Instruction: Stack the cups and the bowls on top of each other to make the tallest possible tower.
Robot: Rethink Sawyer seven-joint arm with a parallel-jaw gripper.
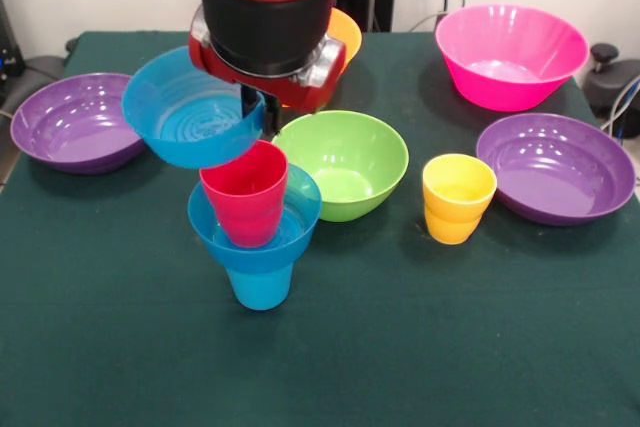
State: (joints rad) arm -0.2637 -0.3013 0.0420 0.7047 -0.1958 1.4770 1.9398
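A red and black Sawyer arm (pixel 268 17) reaches down over a green-clothed table (pixel 320 347), its gripper (pixel 252 107) closed on the rim of a small blue bowl (pixel 190 119), which hangs tilted in the air with its mouth turned toward the camera. Directly below the gripper stands the tower (pixel 255 232): a blue cup (pixel 260 285) on the cloth, a second blue bowl (pixel 255 237) seated in its mouth, and a red cup (pixel 245 192) standing in that bowl, leaning slightly. The held bowl's lower edge sits just above the red cup's rim; whether the two touch cannot be told. Just to the right of the gripper and a little nearer the camera rests the lime green bowl (pixel 345 162), and farther right the yellow cup (pixel 458 197) stands upright. A purple bowl (pixel 555 167) lies beyond it, with the pink bowl (pixel 510 55) behind. Another purple bowl (pixel 75 122) sits well to the gripper's left. Only the edge of an orange bowl (pixel 347 35) peeks out from behind the arm.
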